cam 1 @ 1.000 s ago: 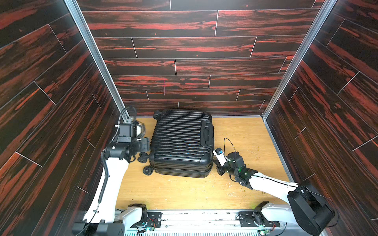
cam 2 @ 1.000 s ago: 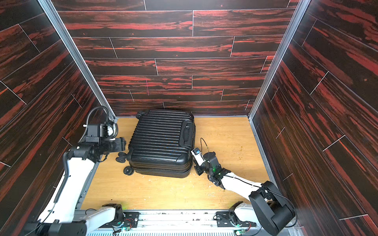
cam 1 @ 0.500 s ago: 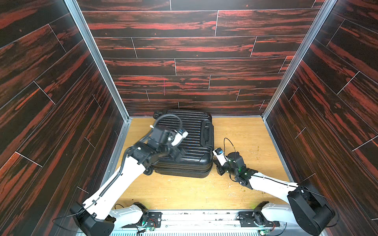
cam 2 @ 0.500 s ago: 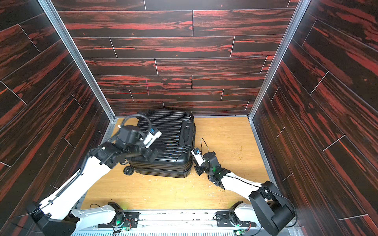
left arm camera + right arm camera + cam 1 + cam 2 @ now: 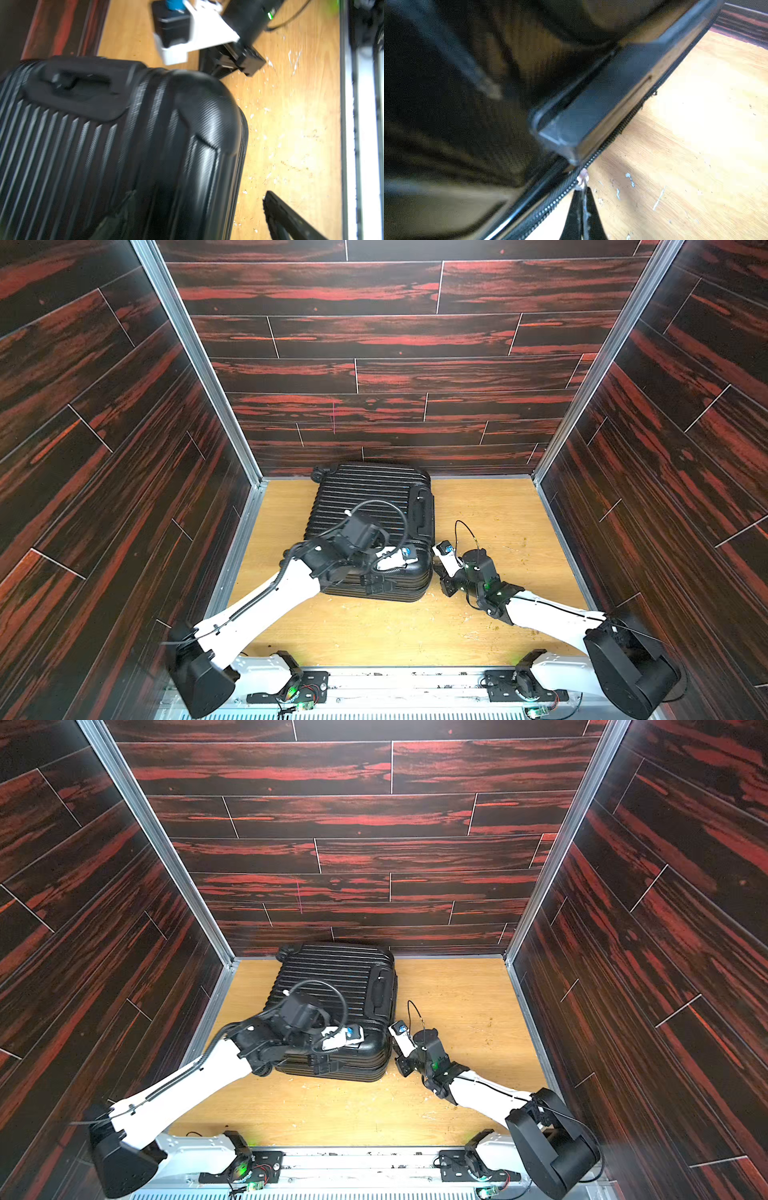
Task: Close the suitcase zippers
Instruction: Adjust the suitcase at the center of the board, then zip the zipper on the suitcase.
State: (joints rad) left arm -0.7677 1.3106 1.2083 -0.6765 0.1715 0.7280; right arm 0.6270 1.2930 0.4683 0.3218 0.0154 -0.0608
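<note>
The black suitcase (image 5: 365, 493) is lying flat on the wooden surface (image 5: 498, 506), with its far side close to the back wall (image 5: 395, 377). The left gripper (image 5: 384, 578) is hovering over the suitcase's near edge with its jaws standing wide apart and holding nothing. One of its fingers (image 5: 286, 218) is showing beyond that edge, above the surface. The right gripper (image 5: 583, 192) is sitting at the suitcase's near right corner. Its jaws are pressed together on a small metallic pull (image 5: 582, 179) of the zipper (image 5: 623, 126), which is running along the seam.
</note>
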